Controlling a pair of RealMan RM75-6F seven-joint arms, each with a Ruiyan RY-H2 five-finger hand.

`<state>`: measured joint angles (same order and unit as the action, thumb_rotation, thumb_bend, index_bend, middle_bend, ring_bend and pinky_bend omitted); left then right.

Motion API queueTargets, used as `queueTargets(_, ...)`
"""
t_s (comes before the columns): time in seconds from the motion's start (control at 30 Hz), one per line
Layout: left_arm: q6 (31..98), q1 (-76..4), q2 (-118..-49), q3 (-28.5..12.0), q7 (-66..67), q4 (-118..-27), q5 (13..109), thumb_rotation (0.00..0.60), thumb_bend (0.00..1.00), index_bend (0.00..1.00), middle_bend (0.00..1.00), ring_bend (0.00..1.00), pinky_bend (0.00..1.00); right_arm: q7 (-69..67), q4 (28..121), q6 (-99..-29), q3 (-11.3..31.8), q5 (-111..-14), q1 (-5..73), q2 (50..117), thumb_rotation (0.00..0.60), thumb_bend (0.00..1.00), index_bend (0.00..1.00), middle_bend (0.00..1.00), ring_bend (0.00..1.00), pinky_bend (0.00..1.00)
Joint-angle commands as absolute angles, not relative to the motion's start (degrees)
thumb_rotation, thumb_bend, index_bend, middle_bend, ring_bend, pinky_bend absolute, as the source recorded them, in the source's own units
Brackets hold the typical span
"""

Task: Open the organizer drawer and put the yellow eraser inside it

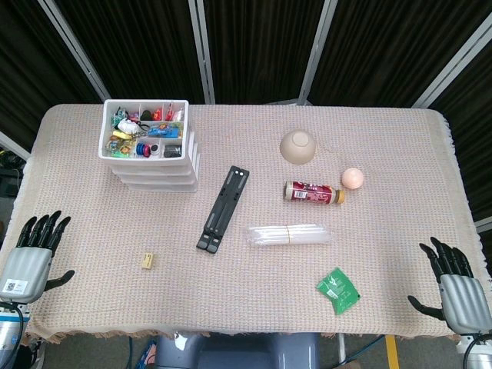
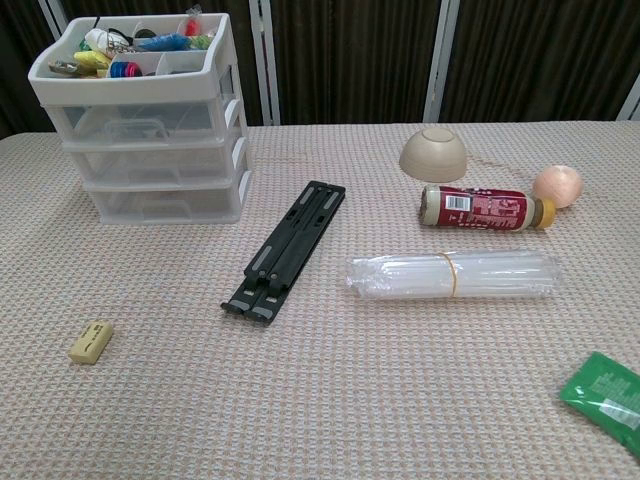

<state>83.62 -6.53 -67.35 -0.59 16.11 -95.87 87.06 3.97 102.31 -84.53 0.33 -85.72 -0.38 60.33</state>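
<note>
Nothing was started: all three drawers of the organizer point(image 1: 151, 146) looked closed, and the yellow eraser point(image 1: 146, 262) lay loose on the worktop point(image 1: 384, 138), well in front of the organizer and slightly to its left. Left hand point(image 1: 34, 254) sat at the worktop's left edge, fingers apart, holding nothing; right hand point(image 1: 455, 280) was the same at the right edge, far from the organizer. Main risk as I read it: the organizer looked light plastic with an open top tray full of small items, so pulling a drawer one-handed could drag or tip the whole unit instead of sliding the drawer out; the other hand would likely need to brace it. Drawer pulls looked shallow, so fingers could slip off. The eraser was small and flat on a textured cloth, so a pinch could miss or flick it away. The black folding stand point(image 1: 224, 208) lay just right of the organizer's front, and a right-arm reach across could knock it, or the bottle point(image 1: 314, 193) and the bundle of clear tubes point(image 1: 289, 234) further right of it. Left hand seemed the safer pick for the eraser.
</note>
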Motion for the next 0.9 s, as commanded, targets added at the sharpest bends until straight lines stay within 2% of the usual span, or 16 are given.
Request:
queueTargets(0.03,83.6,-6.5,-67.3,-0.6,16.1,-95.9,87.0,0.6,0.15,0.04,0.0,0.0,0.0,4.0,102.3,-84.5,0.3,-85.7,-0.4,60.3,0.6,0.06,0.1,0.0,0.0,0.0)
queueTargets(0.9,82.4,-7.0,-67.4,-0.7,16.3,-95.9,86.3,0.6,0.15,0.04,0.0,0.0,0.0,4.2,101.4,-85.5,1.2,-85.1,-0.5,61.3,0.6,0.06,0.1,0.0,0.0,0.0)
